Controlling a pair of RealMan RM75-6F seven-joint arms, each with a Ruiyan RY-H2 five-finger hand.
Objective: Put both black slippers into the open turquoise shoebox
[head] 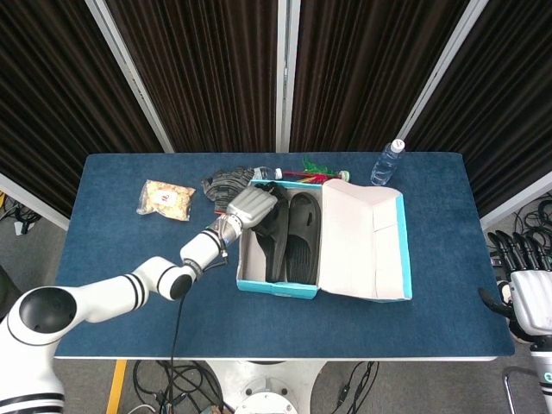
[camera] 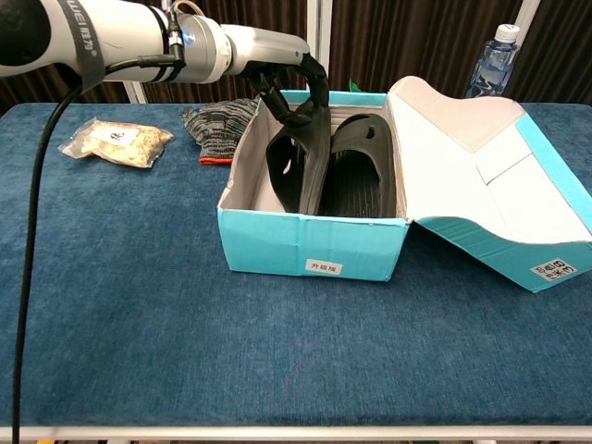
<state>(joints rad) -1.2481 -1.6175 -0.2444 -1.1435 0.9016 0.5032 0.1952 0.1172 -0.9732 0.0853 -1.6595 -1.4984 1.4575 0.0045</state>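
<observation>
The blue bench (camera: 111,305) carries an open turquoise shoebox (camera: 313,247) at its middle, lid flopped toward three o'clock. Both black slippers sit inside: the right slipper (camera: 363,166) flat, the left slipper (camera: 298,162) tipped on edge against the nine o'clock wall. The left hand (camera: 294,76) has its fingers (camera: 319,85) grasping that tilted slipper's far end. The right hand (head: 528,285) hangs off the bench at four o'clock, fingers released. A bottle (camera: 489,59) stands at one o'clock, a glove (camera: 215,121) and snack bag (camera: 117,140) at ten.
</observation>
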